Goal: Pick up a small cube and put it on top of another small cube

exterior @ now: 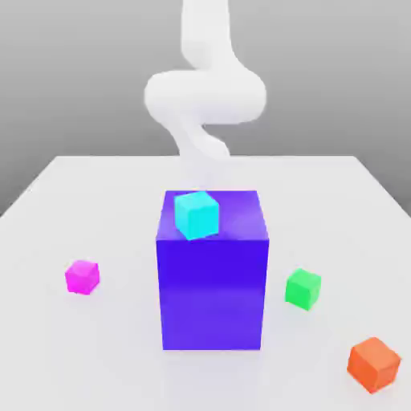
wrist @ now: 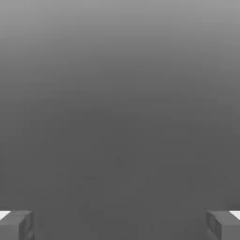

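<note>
The small magenta-pink cube [exterior: 82,276] rests on the white table toward the exterior view's left. Another small cube, bright green [exterior: 303,289], sits on the table toward the exterior view's right, with the big blue block between the two. My white arm [exterior: 205,96] rises behind the block at the back of the table, far from both cubes. In the hand view my gripper [wrist: 120,226] is open: its grey fingertips [wrist: 16,226] stand wide apart with nothing between them, against a plain grey background.
A tall blue block [exterior: 212,281] stands mid-table with a cyan cube [exterior: 197,214] on top of it. An orange cube [exterior: 373,364] lies near the front at the exterior view's right. The white table [exterior: 96,353] ends close to the orange cube.
</note>
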Controlling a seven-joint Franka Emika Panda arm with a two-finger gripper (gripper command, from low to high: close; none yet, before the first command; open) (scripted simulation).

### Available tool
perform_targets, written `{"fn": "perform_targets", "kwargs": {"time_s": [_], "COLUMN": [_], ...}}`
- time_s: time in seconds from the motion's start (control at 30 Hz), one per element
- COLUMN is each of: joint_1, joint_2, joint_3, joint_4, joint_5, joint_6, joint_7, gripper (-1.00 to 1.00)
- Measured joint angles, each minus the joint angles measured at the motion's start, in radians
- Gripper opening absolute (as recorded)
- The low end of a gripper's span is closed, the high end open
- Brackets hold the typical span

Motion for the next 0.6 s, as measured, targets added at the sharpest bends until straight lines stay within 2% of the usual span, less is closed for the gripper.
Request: {"fn": "perform_targets", "kwargs": {"time_s": [0.3, 0.6], "joint_1": [-0.258, -0.489], "joint_2": [0.231, 0.457], "joint_3": [-0.008, -0.059], "joint_4": [-0.201, -0.399], "joint_5": [-0.047, -0.079], "joint_6": [0.184, 0.365], "joint_7": [0.33, 0.642], "gripper": [0.0, 0.0]}}
